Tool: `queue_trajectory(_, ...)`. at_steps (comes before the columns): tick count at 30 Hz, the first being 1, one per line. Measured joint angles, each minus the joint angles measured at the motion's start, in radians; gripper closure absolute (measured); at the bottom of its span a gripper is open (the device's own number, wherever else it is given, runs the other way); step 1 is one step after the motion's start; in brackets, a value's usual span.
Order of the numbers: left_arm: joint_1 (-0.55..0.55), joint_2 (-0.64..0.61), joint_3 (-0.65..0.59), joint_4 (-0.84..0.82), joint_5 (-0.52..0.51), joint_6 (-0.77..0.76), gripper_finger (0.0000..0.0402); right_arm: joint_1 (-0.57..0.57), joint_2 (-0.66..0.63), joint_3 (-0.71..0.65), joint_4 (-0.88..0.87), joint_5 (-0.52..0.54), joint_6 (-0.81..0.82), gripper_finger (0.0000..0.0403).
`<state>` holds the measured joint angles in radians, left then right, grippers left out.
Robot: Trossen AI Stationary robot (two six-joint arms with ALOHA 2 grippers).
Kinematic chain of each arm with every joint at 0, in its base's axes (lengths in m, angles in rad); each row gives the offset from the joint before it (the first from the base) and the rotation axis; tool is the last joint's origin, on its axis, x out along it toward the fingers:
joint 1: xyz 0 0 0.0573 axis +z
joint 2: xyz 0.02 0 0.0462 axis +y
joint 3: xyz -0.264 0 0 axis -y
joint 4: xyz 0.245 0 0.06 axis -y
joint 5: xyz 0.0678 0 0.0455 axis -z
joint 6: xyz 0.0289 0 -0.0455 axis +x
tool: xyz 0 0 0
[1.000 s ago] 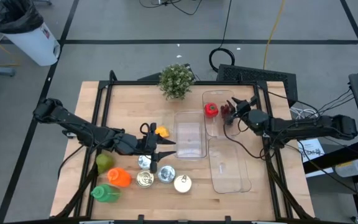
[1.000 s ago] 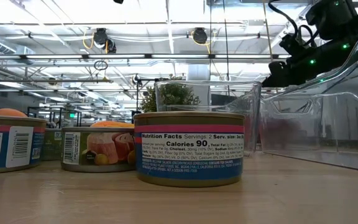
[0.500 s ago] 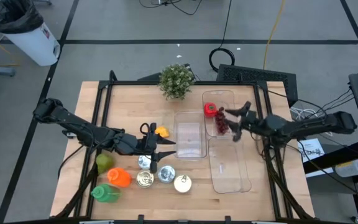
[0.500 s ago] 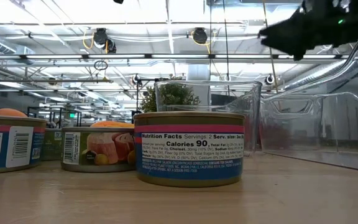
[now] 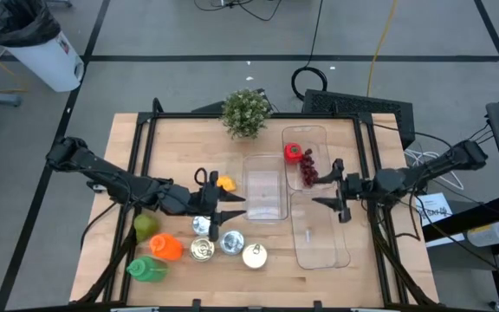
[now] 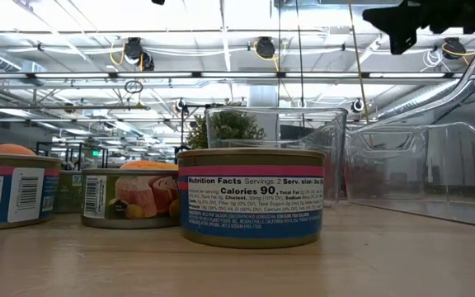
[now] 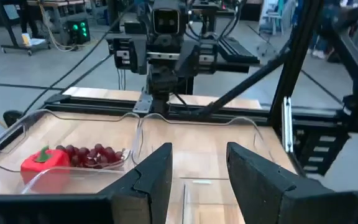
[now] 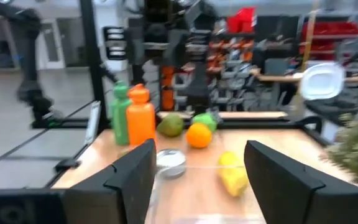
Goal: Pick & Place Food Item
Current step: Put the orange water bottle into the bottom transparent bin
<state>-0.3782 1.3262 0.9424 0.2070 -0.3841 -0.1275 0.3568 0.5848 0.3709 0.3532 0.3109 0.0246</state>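
Grapes (image 5: 307, 170) sit in the far tray (image 5: 322, 136) beside the red pepper (image 5: 294, 152). My right gripper (image 5: 340, 191) is open, empty, above the near tray (image 5: 343, 251). Risk: fingers clip its rim on retreat. Earlier it held the grapes over the far tray. Left gripper (image 5: 219, 206) idles part-open by the cans.

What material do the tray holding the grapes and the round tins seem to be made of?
Tray: apparently clear, glossy plastic; the wooden table shows through it. Tins: likely metal, given the shiny silver lids from above; the low view shows printed paper-like labels around the sides.
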Motion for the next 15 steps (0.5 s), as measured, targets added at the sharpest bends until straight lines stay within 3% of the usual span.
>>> queue_trajectory(8,-0.017,-0.133,-0.025,-0.215,-0.012,0.105,0.024,0.09,0.017,0.011,-0.015,-0.001,-0.008,0.0166)
queue_trajectory(15,-0.016,-0.293,-0.236,-0.091,-0.017,0.093,0.024,0.103,0.022,0.011,-0.005,0.0,-0.014,0.0174)
